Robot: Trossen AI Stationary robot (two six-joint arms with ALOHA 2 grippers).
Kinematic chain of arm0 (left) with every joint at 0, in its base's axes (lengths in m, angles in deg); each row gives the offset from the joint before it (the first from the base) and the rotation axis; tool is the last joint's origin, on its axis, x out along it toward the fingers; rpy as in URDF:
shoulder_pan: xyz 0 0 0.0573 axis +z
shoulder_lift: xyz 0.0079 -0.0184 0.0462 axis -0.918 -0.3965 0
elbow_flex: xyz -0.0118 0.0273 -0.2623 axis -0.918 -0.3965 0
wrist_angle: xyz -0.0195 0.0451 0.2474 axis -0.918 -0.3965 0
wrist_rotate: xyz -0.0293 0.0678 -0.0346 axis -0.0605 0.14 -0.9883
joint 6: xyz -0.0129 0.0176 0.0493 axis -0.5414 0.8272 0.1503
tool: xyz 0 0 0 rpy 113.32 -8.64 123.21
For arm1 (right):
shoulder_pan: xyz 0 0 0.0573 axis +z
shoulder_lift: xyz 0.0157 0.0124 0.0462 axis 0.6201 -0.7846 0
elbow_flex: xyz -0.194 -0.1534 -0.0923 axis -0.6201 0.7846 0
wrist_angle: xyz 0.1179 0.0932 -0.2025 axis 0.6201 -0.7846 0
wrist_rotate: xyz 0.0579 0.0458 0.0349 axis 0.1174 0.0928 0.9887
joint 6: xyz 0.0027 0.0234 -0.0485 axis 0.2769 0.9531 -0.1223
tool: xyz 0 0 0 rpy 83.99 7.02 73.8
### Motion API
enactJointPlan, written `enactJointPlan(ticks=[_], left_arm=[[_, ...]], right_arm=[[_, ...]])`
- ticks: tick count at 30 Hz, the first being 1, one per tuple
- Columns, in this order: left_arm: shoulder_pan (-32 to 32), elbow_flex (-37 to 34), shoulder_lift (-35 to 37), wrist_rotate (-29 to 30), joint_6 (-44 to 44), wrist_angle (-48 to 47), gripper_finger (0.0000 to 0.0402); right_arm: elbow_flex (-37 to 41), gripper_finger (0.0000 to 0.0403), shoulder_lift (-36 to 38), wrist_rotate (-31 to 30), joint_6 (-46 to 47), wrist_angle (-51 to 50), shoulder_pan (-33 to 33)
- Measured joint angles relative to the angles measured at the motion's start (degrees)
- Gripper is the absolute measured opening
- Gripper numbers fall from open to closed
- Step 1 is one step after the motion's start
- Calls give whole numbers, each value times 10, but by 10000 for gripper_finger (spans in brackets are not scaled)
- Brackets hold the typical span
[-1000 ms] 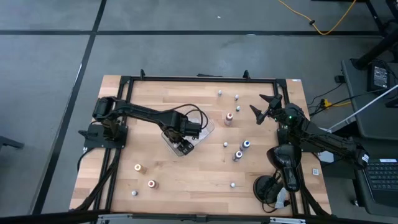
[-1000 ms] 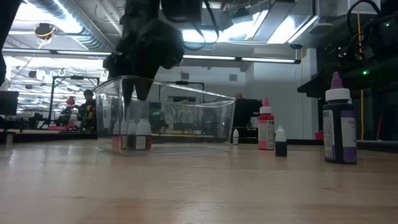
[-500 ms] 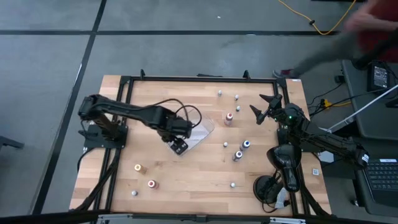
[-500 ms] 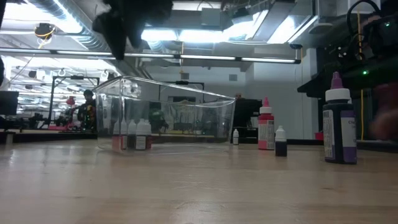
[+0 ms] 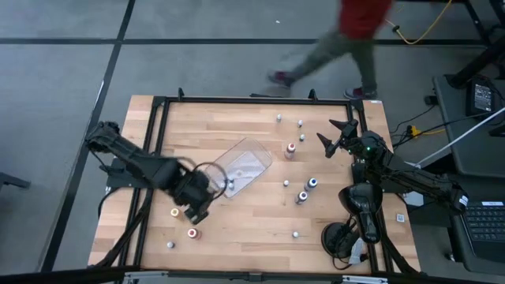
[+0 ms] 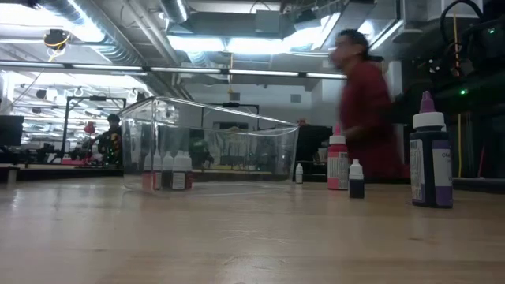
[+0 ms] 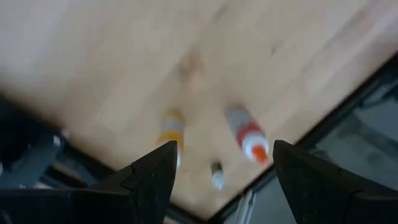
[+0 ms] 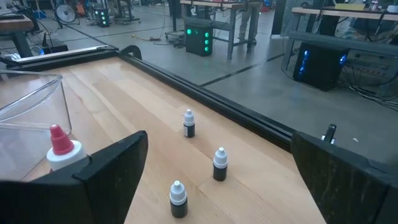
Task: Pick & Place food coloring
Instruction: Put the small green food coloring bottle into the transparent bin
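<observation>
At lower left of the high view we see the left pincer (image 5: 197,211), fingers apart and empty, above an orange bottle (image 5: 175,212) and a red bottle (image 5: 192,233). Mid-frame sits the clear tray (image 5: 251,163). At right the right pincer (image 5: 335,136) gapes wide over the table (image 5: 237,237).

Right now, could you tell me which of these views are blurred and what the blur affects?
High view: the left gripper and the passing person are smeared. Low view: the person is blurred, the clear tray sharp. Left wrist view: the whole picture is motion-blurred, the bottles soft. Right wrist view: crisp.
</observation>
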Motion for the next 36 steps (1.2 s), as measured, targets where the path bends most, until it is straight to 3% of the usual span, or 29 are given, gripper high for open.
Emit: enactJointPlan(ticks=[10,16,30,36], left_arm=[[-170,-19,0,3,-181,0,256],[-248,-68,-2,3,-287,80,257],[-282,-200,-58,-8,-325,272,256],[-285,-228,-82,-9,-325,307,256]], right_arm=[[0,394,0,0,0,0,0],[0,394,0,0,0,0,0],[0,394,0,0,0,0,0],[0,394,0,0,0,0,0]])
